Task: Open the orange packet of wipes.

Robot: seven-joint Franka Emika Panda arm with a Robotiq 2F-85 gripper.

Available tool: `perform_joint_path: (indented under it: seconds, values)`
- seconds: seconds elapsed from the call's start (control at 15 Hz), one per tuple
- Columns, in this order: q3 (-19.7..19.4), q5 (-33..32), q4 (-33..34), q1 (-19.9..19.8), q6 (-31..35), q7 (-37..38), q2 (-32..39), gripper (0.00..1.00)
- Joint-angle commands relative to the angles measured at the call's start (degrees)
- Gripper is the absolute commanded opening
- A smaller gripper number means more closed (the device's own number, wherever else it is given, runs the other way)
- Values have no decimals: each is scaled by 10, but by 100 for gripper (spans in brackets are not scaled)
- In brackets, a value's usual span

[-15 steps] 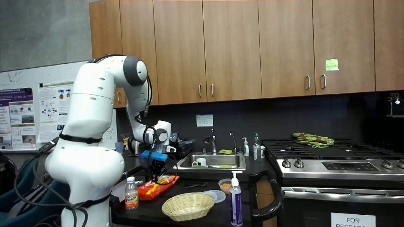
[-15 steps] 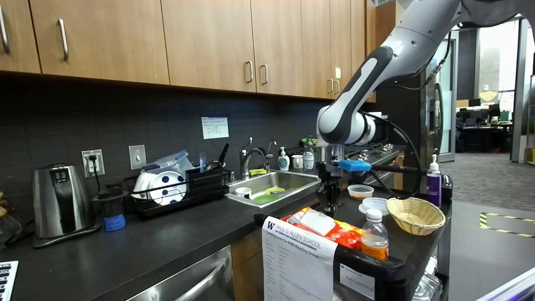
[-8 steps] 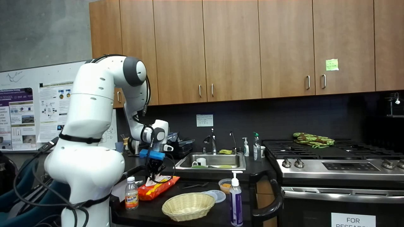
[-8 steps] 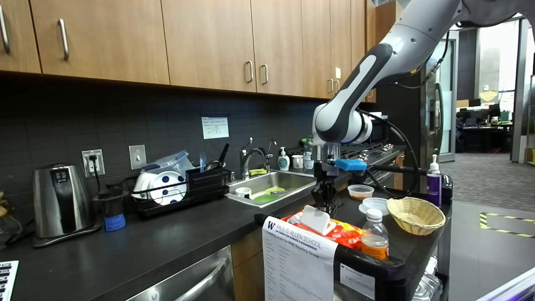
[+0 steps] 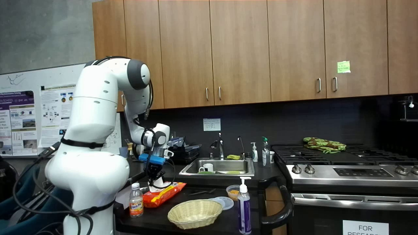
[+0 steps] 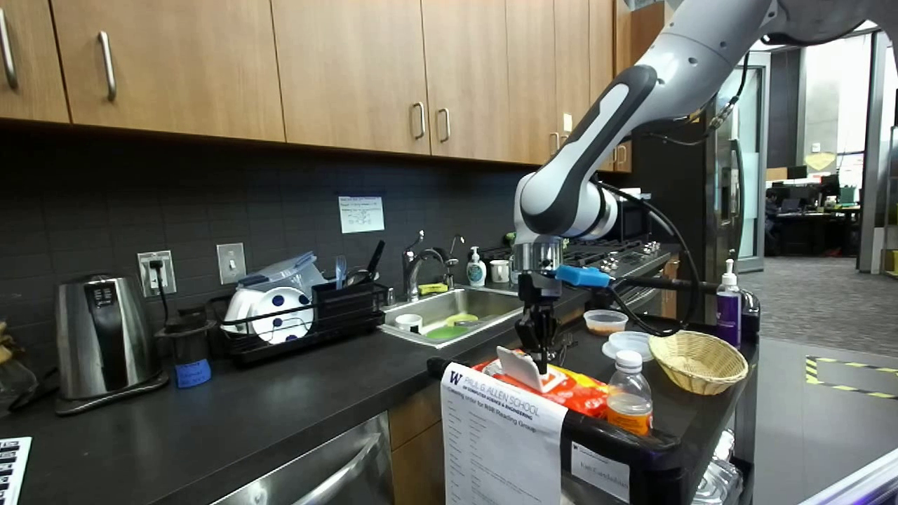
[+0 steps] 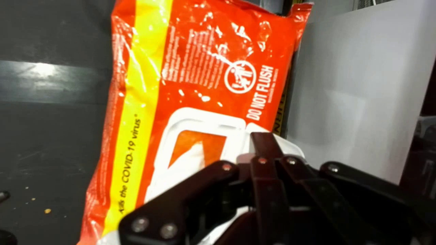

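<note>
The orange packet of wipes (image 5: 167, 195) lies flat on the black cart top in both exterior views (image 6: 588, 398) and fills much of the wrist view (image 7: 201, 92). Its white plastic lid (image 6: 515, 365) stands raised and tilted back on its hinge; part of it shows in the wrist view (image 7: 290, 144). The opening is uncovered, and a white wipe (image 7: 190, 156) shows inside the white frame. My gripper (image 7: 263, 136) is shut, fingers together, pointing down at the lid's inner side (image 6: 541, 368). The fingers hide part of the lid and frame. Whether they touch the lid is unclear.
A juice bottle (image 5: 136, 202) stands by the packet's near end. A woven basket (image 5: 195, 213), clear plastic lid (image 6: 631, 342), food tub (image 6: 605, 321) and purple pump bottle (image 5: 244, 209) share the cart. A paper sheet (image 6: 498, 449) hangs over its end handle.
The gripper has moved left in both exterior views, toward the packet's hinge side. The white lid has swung from nearly flat to steeply raised. The packet itself has stayed in place.
</note>
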Motion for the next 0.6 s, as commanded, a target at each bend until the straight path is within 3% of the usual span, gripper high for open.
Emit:
perform_joint_path:
  seconds: [0.0,0.53]
  values:
    - [6,21,10,8,-24,-12,0,0]
    - [11,21,16,13,-10,-31,22,0]
